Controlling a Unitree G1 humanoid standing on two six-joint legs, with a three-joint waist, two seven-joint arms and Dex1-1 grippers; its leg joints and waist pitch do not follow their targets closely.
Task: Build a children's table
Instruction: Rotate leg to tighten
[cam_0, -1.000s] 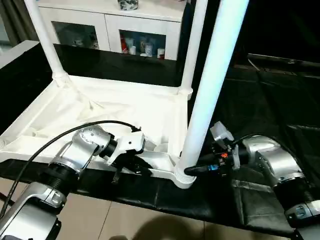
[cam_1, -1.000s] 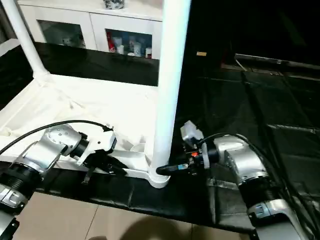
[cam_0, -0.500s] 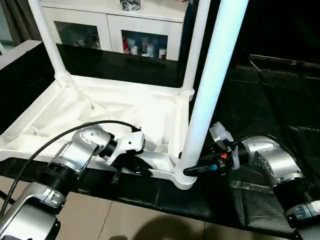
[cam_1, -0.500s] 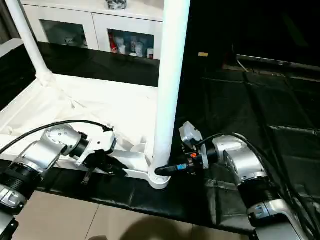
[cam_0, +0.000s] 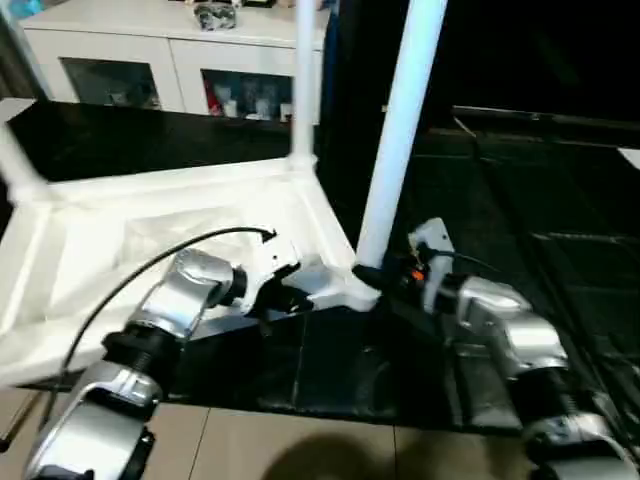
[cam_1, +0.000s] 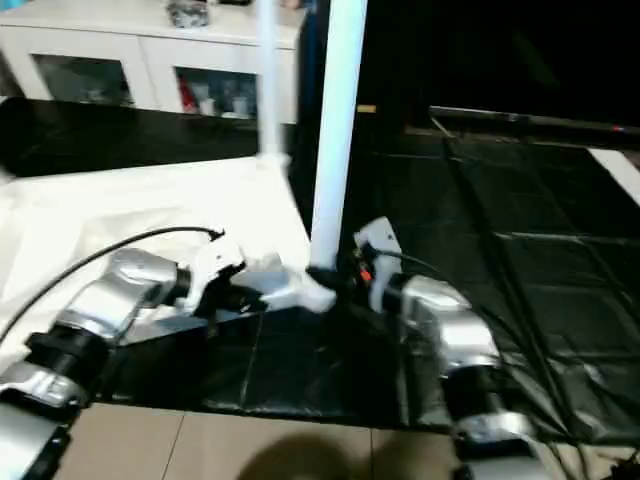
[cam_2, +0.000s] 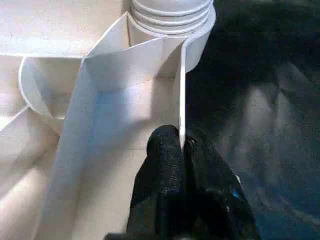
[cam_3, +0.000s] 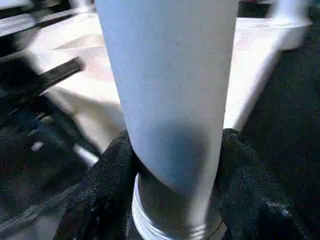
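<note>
Leg-fitting step by the look of it: left gripper (cam_2: 181, 150) with fingers (cam_2: 162, 165) pinched tight on the thin side wall of the upturned white top (cam_0: 150, 215), just short of the corner socket (cam_2: 172, 20), turning and sliding with it across the black tabletop (cam_0: 330, 360). Right gripper (cam_3: 172, 165) with fingers (cam_3: 107, 180) halfway wide, clamped either side of the near leg (cam_0: 395, 140) right above its base in that socket. Next up, probably pressing or twisting it fully home while keeping it upright, then letting go gently.
</note>
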